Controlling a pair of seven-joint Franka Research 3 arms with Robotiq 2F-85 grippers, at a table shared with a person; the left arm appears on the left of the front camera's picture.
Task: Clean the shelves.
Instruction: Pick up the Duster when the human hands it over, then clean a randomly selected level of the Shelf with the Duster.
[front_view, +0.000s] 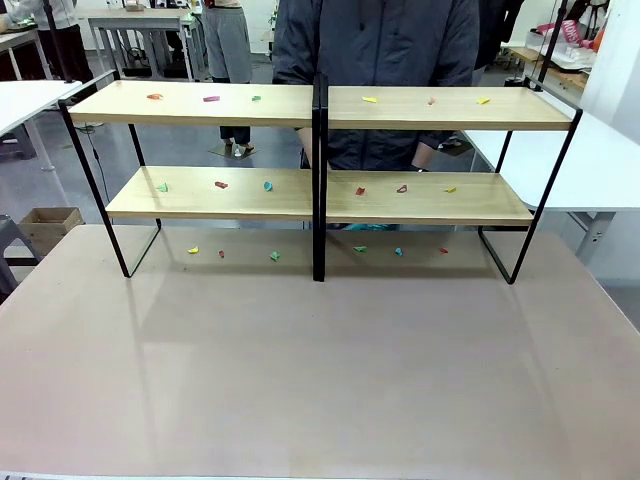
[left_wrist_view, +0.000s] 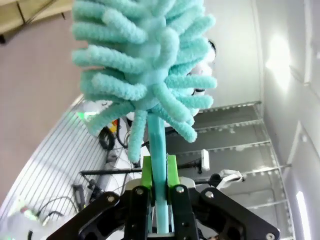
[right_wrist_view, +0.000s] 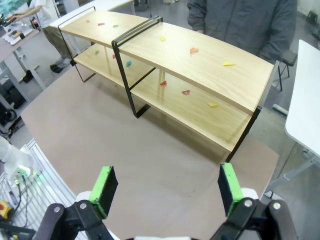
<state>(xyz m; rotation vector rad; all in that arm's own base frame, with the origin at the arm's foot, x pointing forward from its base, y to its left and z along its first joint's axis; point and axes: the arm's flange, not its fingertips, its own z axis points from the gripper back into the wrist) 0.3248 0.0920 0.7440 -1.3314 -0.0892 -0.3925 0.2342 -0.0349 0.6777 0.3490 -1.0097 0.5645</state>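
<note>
Shelves (front_view: 290, 105) of light wooden boards on a thin black frame are set across the far part of the desk (front_view: 320, 380). They are built two tiers high, in two side-by-side sections joined at a black centre post (front_view: 319, 180). Small coloured scraps (front_view: 211, 98) are scattered along the top board, more are spread over the lower board, and a further row is seen on the desk beneath the shelves. A person (front_view: 380, 50) in a dark jacket is seen just behind the shelves, near the centre post. White tables (front_view: 610, 160) are seen beyond both ends of the shelves, and a cardboard box (front_view: 50, 225) is placed on the floor past their left end.

In the left wrist view, the left hand (left_wrist_view: 159, 172) is pressed together on a duster (left_wrist_view: 145, 55). Its thin teal handle (left_wrist_view: 157, 135) is pinched between the two green pads (left_wrist_view: 146, 172). The fluffy teal head of the duster is held up close before the camera.

In the right wrist view, the right hand (right_wrist_view: 166, 189) is spread wide, with nothing between its pads. It is held above the desk on the near side of the shelves, well apart from them, with their right-hand section the nearer one.
</note>
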